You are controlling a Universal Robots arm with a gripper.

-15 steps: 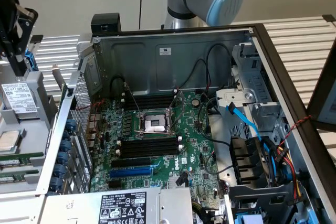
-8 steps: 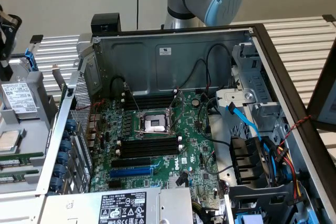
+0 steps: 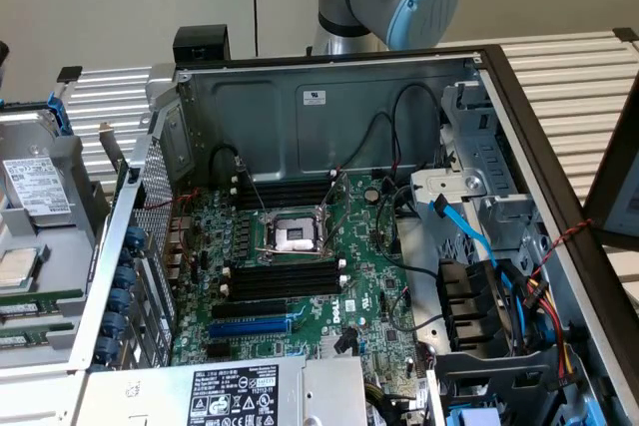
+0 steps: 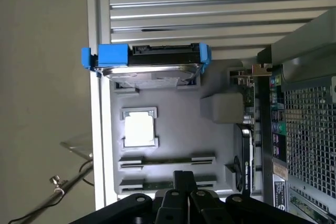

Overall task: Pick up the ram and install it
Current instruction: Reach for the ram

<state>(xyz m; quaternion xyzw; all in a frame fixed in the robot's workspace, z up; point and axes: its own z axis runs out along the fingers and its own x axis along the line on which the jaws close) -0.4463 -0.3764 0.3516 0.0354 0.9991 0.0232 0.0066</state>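
My claw [image 4: 184,179] is shut, fingertips pressed together with nothing between them, and it hangs over the grey tray [image 4: 173,124]. The tray sits on the slatted desk [image 4: 210,3] against the open computer case [image 3: 250,117], on the exterior view's left. The ram [image 4: 155,184] lies in the tray's long groove just beneath my fingertips, at the end farthest from the hard drive [image 4: 152,64]. It shows as a thin green strip between grey end blocks. I judge it light and stiff but fragile, a thin board with chips and contacts that dislike scraping or twisting. The best hold looks to be across its flat faces near the middle of the upper edge, taken squarely. The tray also holds that drive in its blue caddy and a square processor [image 4: 139,129] in its own pocket. A second groove [image 4: 168,160] sits between the processor and the ram, and it holds another thin green stick of ram. Inside the case, the motherboard [image 3: 379,286] carries black memory slots [image 3: 285,276] that look unfilled, and a blue expansion slot [image 3: 250,327]
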